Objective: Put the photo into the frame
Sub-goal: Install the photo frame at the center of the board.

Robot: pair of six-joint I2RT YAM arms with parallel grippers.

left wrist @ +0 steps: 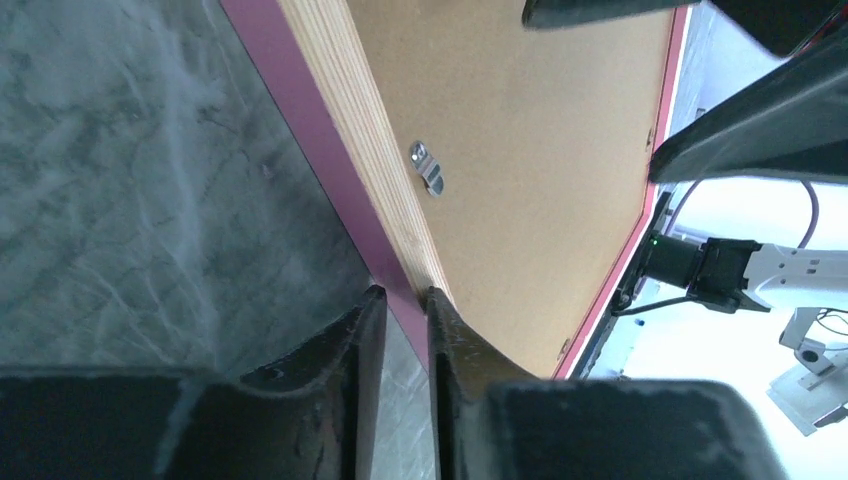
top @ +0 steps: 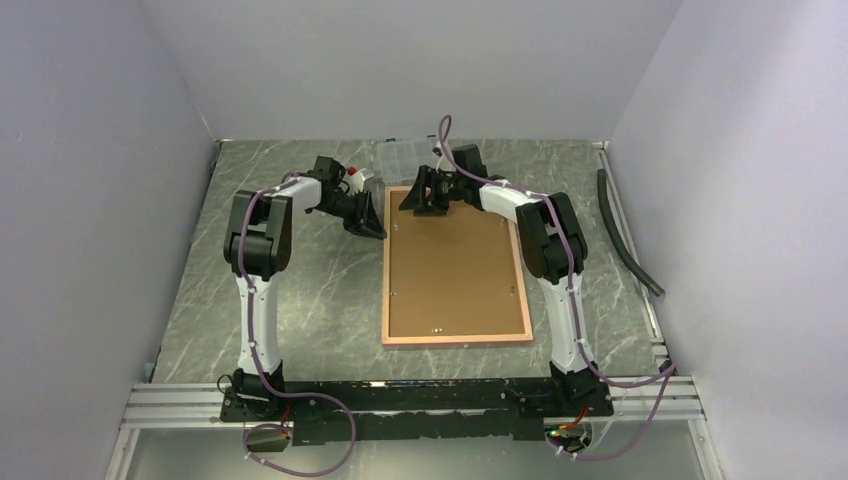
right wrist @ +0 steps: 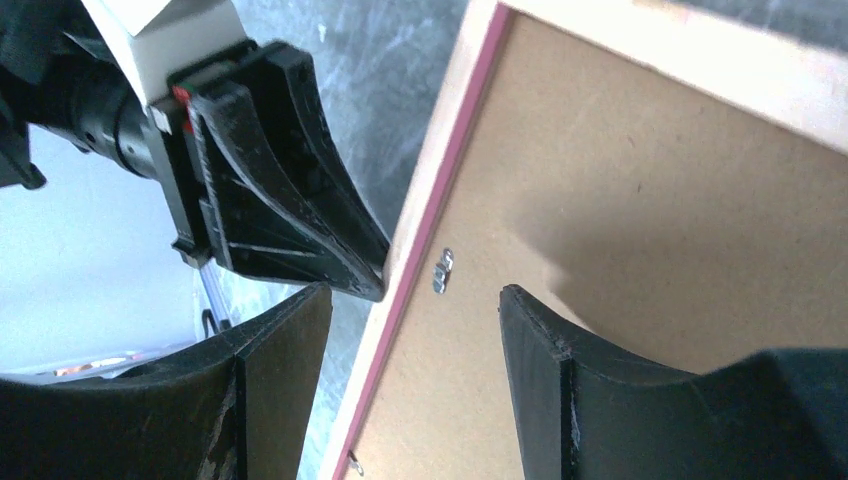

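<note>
Plainly, the frame (top: 457,340) lies face down on the grey table (top: 300,290), its brown backing board (top: 455,265) upward. The left gripper (top: 375,230) sits at the frame's far-left corner, its jaws drawn to a thin slit against the pink rim; whether they pinch the rim cannot be told. The right gripper (right wrist: 415,295) hangs spread wide above the far end, just right of that left rim, with a small metal clip (right wrist: 442,270) between its fingers.

pale grey walls (top: 400,60) enclose a green marbled table (top: 300,300).
</note>
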